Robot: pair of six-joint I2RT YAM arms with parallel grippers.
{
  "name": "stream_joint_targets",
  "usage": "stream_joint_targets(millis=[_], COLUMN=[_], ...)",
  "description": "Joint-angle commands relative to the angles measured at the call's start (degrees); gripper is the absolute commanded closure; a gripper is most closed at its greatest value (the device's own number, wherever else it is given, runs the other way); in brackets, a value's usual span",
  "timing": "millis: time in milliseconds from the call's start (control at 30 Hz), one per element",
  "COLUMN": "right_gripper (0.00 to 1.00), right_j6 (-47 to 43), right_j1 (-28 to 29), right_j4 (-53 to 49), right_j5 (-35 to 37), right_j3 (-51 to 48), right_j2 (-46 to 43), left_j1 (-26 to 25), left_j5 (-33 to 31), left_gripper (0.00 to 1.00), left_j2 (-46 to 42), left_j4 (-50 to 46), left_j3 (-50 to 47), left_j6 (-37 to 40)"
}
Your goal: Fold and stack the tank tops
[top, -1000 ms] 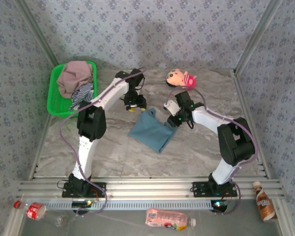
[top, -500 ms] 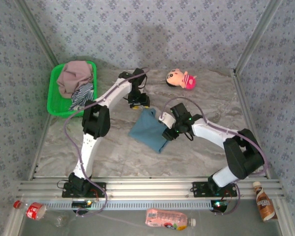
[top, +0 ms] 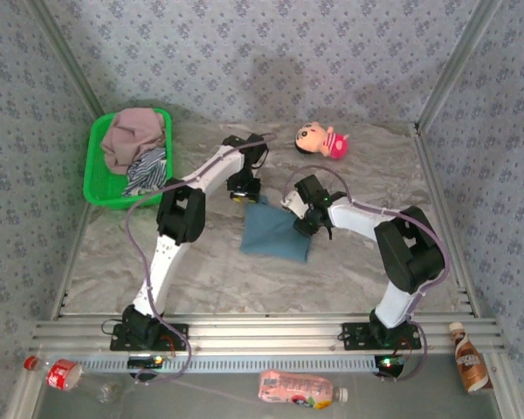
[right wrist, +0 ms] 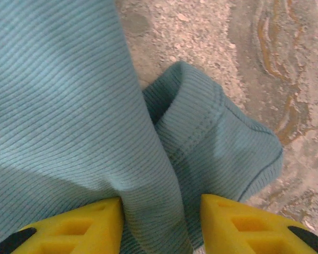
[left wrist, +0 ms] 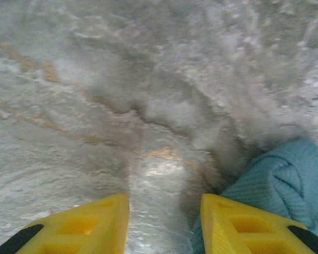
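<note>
Top external view: the teal tank top (top: 275, 234) lies in a loose, roughly square heap on the marble-patterned table (top: 375, 166), about mid-table, with both arms bent in over its far edge. The left arm (top: 179, 214) reaches to the heap's far left corner and the right arm (top: 406, 249) to its far right side. At the far left sits a green basket (top: 92, 166) holding the mauve-pink tank top (top: 133, 135), bunched up, and the striped tank top (top: 147, 168), which lies inside, toward the basket's near right corner. A small pink plush doll (top: 321, 140) lies on the table beyond the arms, well apart from the teal heap.

Left wrist view: the left jaws are released. Their yellow fingers (left wrist: 85, 222) stand apart with bare table between them, and a rolled edge of the teal cloth (left wrist: 286, 174) lies just beside the right-hand finger, not between the two.

Right wrist view: the right jaws straddle a raised fold of the ribbed teal cloth (right wrist: 58, 106), and a hemmed edge curls out next to it. The cloth fills the gap between the yellow fingers (right wrist: 74, 227) — whether they are pinching it or only standing around it I cannot tell
</note>
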Motion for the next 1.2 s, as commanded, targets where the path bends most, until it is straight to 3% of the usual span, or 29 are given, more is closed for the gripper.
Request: stream_joint_targets(millis=[0, 200, 333, 500, 567, 733, 867, 1033, 1167], right_gripper=[0.54, 0.47, 0.37, 0.25, 0.17, 0.16, 0.15, 0.16, 0.18], right_j6=[3.3, 17.2, 32.8, 47.3, 48.1, 49.3, 48.7, 44.2, 41.2], right_j1=[-1.7, -6.6, -5.3, 1.0, 4.4, 12.6, 15.5, 14.4, 10.0], right_j4=[-4.1, -6.0, -4.1, -2.0, -2.0, 0.0, -0.9, -2.4, -4.4], right_j5=[2.0, -8.8, -13.2, -7.4, -4.8, 1.7, 7.0, 7.9, 7.5], right_j3=[1.2, 1.3, -4.0, -8.0, -6.1, -2.7, 1.3, 4.5, 4.5], right_j2=[-1.8, -11.0, -17.3, -18.9, -17.1, -9.9, -2.8, 3.9, 4.4], left_j1=[-0.2, -0.6, 0.2, 1.5, 1.9, 3.7, 6.2, 9.0, 10.6], left_j5=[-8.8, -6.1, -8.9, -7.1, -3.5, 1.0, 3.2, 3.4, 4.9], left_gripper=[0.6, 0.51, 0.48, 0.45, 0.43, 0.36, 0.34, 0.33, 0.33], left_j2=[-0.9, -4.4, -7.9, -16.0, -19.8, -30.0, -36.7, -41.5, -43.8], left_j4=[-3.6, -3.0, -4.6, -4.0, -2.4, 1.9, 4.9, 4.7, 4.7], left_j3=[-1.0, -2.4, -2.4, -7.5, -11.4, -23.5, -31.7, -37.3, -39.8], left_j6=[1.9, 1.9, -0.1, -3.4, -4.4, -6.1, -6.4, -5.2, -4.5])
